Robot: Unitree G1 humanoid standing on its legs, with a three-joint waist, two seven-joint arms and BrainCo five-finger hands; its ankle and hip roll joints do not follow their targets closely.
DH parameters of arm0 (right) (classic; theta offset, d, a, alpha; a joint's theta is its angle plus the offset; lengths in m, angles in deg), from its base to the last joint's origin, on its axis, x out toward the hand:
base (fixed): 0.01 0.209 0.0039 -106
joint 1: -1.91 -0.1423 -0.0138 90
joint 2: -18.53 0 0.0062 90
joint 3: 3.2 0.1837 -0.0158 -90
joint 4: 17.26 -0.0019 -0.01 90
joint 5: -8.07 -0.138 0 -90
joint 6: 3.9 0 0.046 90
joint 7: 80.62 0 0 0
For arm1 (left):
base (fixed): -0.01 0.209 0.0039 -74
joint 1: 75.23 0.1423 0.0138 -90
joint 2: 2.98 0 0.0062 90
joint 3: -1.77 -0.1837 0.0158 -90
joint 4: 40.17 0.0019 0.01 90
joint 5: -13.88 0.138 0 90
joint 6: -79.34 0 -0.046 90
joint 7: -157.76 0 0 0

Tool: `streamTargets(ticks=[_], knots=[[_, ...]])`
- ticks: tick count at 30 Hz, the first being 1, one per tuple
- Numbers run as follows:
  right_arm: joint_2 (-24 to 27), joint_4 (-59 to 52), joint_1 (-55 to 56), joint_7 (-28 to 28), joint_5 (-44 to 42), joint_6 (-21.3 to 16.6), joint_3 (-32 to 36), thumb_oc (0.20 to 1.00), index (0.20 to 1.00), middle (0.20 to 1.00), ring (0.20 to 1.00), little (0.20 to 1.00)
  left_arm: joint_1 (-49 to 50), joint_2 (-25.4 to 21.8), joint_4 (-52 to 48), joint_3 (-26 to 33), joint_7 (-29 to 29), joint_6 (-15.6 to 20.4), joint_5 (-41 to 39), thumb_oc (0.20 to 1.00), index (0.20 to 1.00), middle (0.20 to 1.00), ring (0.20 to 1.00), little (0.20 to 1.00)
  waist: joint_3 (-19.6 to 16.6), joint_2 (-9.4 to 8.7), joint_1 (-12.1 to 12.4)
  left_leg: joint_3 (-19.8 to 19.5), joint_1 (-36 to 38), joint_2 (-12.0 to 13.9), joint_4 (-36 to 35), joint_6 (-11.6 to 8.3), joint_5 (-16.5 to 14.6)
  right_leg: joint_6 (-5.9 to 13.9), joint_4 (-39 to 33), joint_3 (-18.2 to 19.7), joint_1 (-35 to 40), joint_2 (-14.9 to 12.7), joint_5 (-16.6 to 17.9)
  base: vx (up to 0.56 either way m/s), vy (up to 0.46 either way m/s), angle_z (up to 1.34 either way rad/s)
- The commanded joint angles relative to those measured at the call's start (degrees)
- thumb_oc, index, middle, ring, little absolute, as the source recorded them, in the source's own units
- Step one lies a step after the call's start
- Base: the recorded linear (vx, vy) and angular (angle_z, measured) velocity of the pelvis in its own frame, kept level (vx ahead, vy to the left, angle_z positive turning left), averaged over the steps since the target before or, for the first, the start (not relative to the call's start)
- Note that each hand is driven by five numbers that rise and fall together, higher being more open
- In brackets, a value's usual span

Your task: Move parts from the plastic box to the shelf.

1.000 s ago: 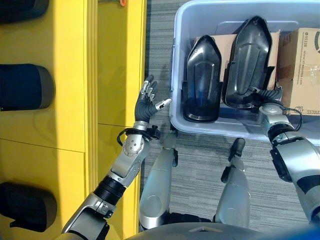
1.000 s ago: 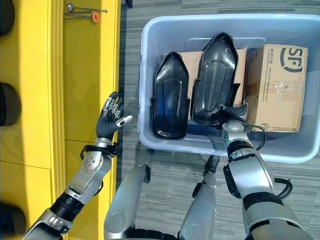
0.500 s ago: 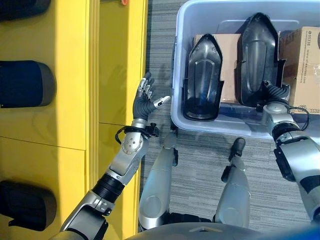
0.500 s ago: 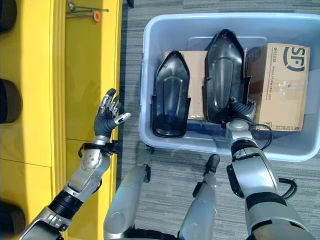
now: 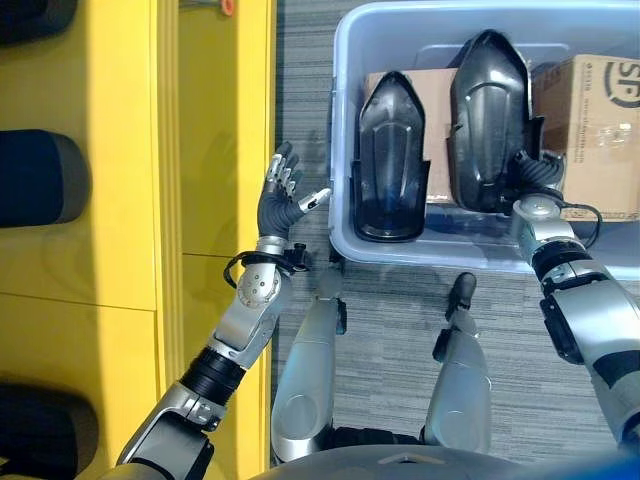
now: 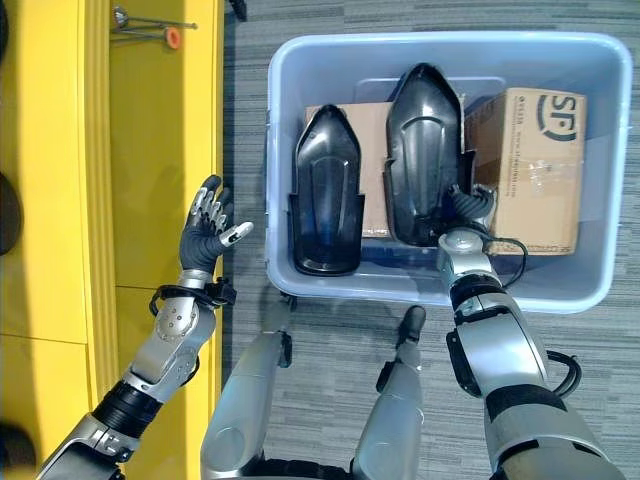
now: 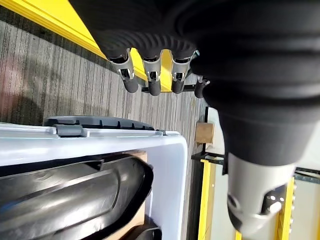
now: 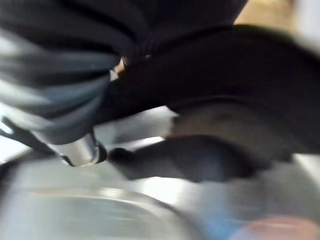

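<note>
Plastic box [image 6: 590, 170]: holds two black parts and two cardboard boxes. Shorter part [image 6: 326, 195] at its left wall. Taller part [image 6: 424, 150] mid-box, near edge beside my right hand [image 6: 466, 208]; I cannot tell how those fingers sit. My left hand [image 6: 205, 235], fingers spread and empty, between box and yellow shelf [image 6: 150, 150]. Brown carton [image 6: 528, 165] at the right wall.

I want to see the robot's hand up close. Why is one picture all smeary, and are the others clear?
The right wrist view is smeared by blur, so the right hand at the taller black part reads only as dark shapes. The left wrist view is sharp on the left hand's fingers. Both eye views are clear, with soft shine on the shorter black part.
</note>
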Motion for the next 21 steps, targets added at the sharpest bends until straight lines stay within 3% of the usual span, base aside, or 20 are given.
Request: streamTargets(ticks=[1, 8, 21], knots=[[1.94, -4.13, -1.22, -2.1, -0.48, -3.94, -0.6, 0.2, 0.2, 0.2, 0.2, 0.2, 1.08, -2.34, -5.9, 2.39, -0.09, 3.5, 1.62, 1.0, 1.0, 1.0, 1.0, 1.0, -0.91, -2.45, 1.7, -0.79, 5.46, 3.83, 6.24, -3.81, -10.2, -2.49, -2.97, 0.27, 1.4, 0.19, 7.32, 0.0, -0.013, -0.06], [2.61, -15.67, 5.3, -2.91, 0.4, -5.81, 2.58, 0.2, 0.2, 0.2, 0.2, 0.2, 3.95, -2.92, -6.18, 4.86, -1.13, 3.09, 1.15, 1.0, 1.0, 1.0, 1.0, 1.0, -3.19, -3.7, 0.43, -0.46, 8.77, 4.87, 4.43, -4.11, -9.9, -2.53, -3.8, 0.6, 3.12, 0.81, 7.71, 0.01, -0.03, -0.1], [-2.78, -34.02, 18.85, 0.38, -1.16, -8.6, 6.68, 0.2, 0.2, 0.2, 0.2, 0.2, 8.95, -2.98, -6.78, 8.63, -3.8, 1.43, 1.06, 1.0, 1.0, 1.0, 1.0, 1.0, -7.8, -5.28, -1.48, 0.45, 14.97, 6.97, -0.08, -4.69, -8.35, -2.74, -5.23, 1.8, 6.14, 2.51, 7.46, 0.03, -0.034, -0.09]])
